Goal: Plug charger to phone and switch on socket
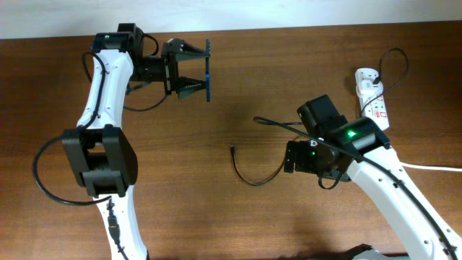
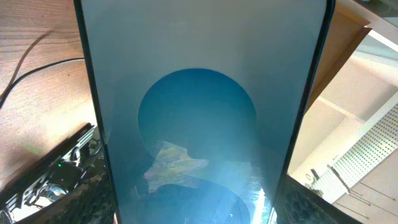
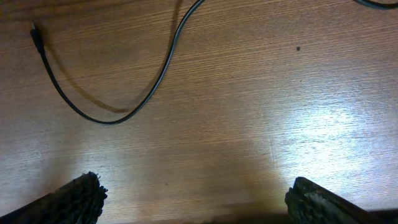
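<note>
**Phone** (image 1: 207,70): slim, black-edged, blue screen with a darker oval. It is clamped across its width in the left pincer (image 1: 198,71) above the table, just left of centre. It shows edge-on to the overhead camera, and its screen fills the left wrist view (image 2: 199,93).

**Charger** (image 1: 253,182): thin black cable lying on the table in a loose U-shaped loop, well apart from the phone. Its small plug (image 1: 233,149) rests free on the wood left of the right arm. The cable passes under that arm toward the socket.

**Socket** (image 1: 373,97): white power strip with red markings, at the far right of the table. A thick white cord (image 1: 433,167) trails off to the right edge.

**Right pincer** (image 1: 294,157): spread wide and empty, low over bare wood just right of the cable loop. Both finger pads (image 3: 81,199) sit at the bottom corners of its own camera view, and the plug (image 3: 35,34) lies at the upper left.
</note>
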Controlling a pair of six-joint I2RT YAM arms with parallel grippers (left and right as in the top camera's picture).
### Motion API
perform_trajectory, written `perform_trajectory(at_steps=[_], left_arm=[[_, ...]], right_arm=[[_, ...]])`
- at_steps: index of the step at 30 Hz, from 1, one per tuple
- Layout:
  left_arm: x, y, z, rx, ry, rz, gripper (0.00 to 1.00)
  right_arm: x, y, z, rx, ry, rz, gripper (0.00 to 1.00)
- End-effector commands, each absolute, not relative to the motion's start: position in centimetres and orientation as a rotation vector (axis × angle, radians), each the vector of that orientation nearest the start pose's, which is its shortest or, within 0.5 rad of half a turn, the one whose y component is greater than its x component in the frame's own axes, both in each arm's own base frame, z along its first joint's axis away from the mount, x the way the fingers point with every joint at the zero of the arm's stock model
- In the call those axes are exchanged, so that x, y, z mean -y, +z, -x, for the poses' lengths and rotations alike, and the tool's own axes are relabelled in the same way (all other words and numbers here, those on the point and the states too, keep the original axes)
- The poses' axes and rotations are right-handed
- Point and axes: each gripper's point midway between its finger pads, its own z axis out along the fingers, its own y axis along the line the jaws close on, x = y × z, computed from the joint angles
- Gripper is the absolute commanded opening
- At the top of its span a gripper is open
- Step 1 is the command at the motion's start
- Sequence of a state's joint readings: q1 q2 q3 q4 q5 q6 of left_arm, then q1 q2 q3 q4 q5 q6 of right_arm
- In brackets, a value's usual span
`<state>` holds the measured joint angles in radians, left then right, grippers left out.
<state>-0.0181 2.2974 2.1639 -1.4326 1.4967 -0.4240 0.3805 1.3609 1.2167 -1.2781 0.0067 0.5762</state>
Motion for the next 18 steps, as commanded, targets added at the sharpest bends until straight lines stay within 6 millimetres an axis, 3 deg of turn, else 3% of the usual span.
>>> perform_trajectory(at_steps=[1,7,8,10,13,16,18], left_arm=[[17.6,27.0,-44.5,-2.416,-2.38,0.468,0.76],[17.6,27.0,-44.5,-2.416,-2.379,0.468,0.75],[17.6,27.0,-44.5,-2.416,-2.379,0.468,0.76],[17.6,27.0,-44.5,-2.416,-2.379,0.468,0.75],[17.6,27.0,-44.5,-2.416,-2.379,0.468,0.75],[17.6,27.0,-44.5,-2.416,-2.379,0.468,0.75],[17.6,27.0,-44.5,-2.416,-2.379,0.468,0.76]], right_arm=[[-10.0,16.0,-24.8,-2.937,0.138,-0.294,0.99],[-12.0,17.1,-27.8,-2.814,0.283,-0.255,0.98],[-13.5,17.6,-28.4,-2.784,0.383,-0.116,0.98],[-17.4,19.7,-29.0,-2.654,0.618,0.281,0.99],[-18.3,22.2,-29.6,-2.547,0.58,0.35,0.98],[-17.0,26.8,-30.2,-2.455,0.301,0.31,0.98],[-19.1,30.1,-29.8,-2.368,0.362,0.361,0.98]])
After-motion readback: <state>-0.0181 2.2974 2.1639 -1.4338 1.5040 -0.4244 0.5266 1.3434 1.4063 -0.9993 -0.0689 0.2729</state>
